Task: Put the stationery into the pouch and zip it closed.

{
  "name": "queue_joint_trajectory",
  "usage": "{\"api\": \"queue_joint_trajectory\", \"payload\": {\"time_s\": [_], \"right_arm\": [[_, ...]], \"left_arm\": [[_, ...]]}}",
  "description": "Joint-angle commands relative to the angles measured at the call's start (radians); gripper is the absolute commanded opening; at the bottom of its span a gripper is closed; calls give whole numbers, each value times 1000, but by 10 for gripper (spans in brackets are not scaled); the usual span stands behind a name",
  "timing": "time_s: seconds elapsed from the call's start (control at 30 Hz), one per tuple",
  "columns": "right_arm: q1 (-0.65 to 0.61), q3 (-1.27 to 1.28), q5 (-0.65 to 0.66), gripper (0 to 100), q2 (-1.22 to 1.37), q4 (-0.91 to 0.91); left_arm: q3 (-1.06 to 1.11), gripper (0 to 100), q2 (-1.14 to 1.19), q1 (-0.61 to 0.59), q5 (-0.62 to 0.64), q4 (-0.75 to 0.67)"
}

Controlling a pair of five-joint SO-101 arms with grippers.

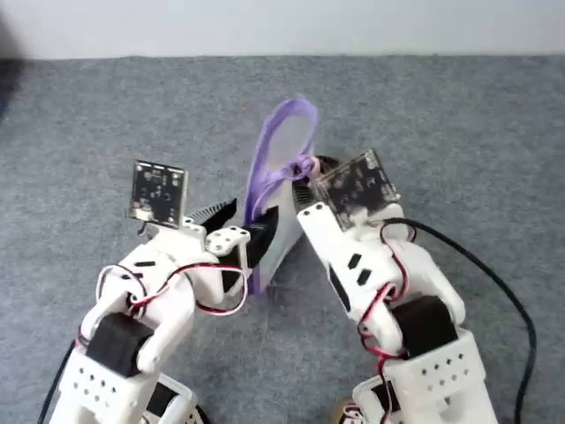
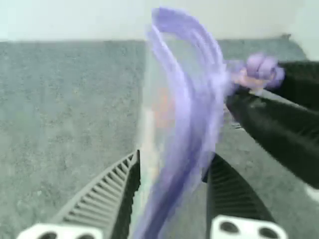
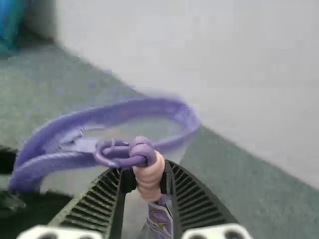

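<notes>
A clear pouch (image 1: 275, 231) with a purple zipper rim (image 1: 284, 132) stands on edge in mid-table between the two arms. My left gripper (image 1: 256, 246) is part open around its near end; in the left wrist view the pouch (image 2: 174, 129) sits between the black fingers (image 2: 130, 174) of the left gripper (image 2: 172, 167). My right gripper (image 3: 144, 172) is shut on the zipper pull (image 3: 148, 175), a pink charm on a purple cord; in the high view the right gripper (image 1: 306, 177) is at the rim's right side. The zipper mouth (image 3: 109, 127) gapes in a loop. A blurred orange item (image 2: 162, 107) shows through the pouch wall.
Grey carpet-like table cover (image 1: 459, 141) stretches on all sides, with a pale wall (image 1: 282, 26) at the far edge. A black cable (image 1: 494, 283) trails from the right arm along the right side.
</notes>
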Motion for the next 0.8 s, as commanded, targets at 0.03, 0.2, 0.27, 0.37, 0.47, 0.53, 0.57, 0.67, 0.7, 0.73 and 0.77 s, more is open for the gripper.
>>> {"api": "queue_joint_trajectory", "payload": {"time_s": [0.03,0.2,0.27,0.37,0.47,0.53,0.57,0.67,0.7,0.73,0.77], "right_arm": [[-13,-34,14,8,-4,73],[-47,-40,12,8,-33,116],[-48,-40,12,8,-41,120],[-47,-40,14,8,-41,120],[-45,-43,14,8,-41,120],[-45,-43,15,8,-41,116],[-44,-43,28,8,-41,116],[-7,-43,68,8,-41,97],[10,-43,71,8,-41,82],[35,-43,71,8,-41,68],[61,-43,74,8,-38,59]], "left_arm": [[-70,191,-5,-6,-9,-23],[-67,191,-5,-6,-9,-23],[-73,191,-5,-5,-9,-23],[-73,182,-5,-5,-9,-23],[-73,114,-9,-5,-14,-25],[-74,74,-12,-3,-35,-25],[-74,57,-12,6,-51,-25],[-87,10,-14,31,-84,-17],[-101,12,-14,40,-86,-6],[-120,12,-14,48,-87,12],[-142,12,-12,55,-89,29]]}}
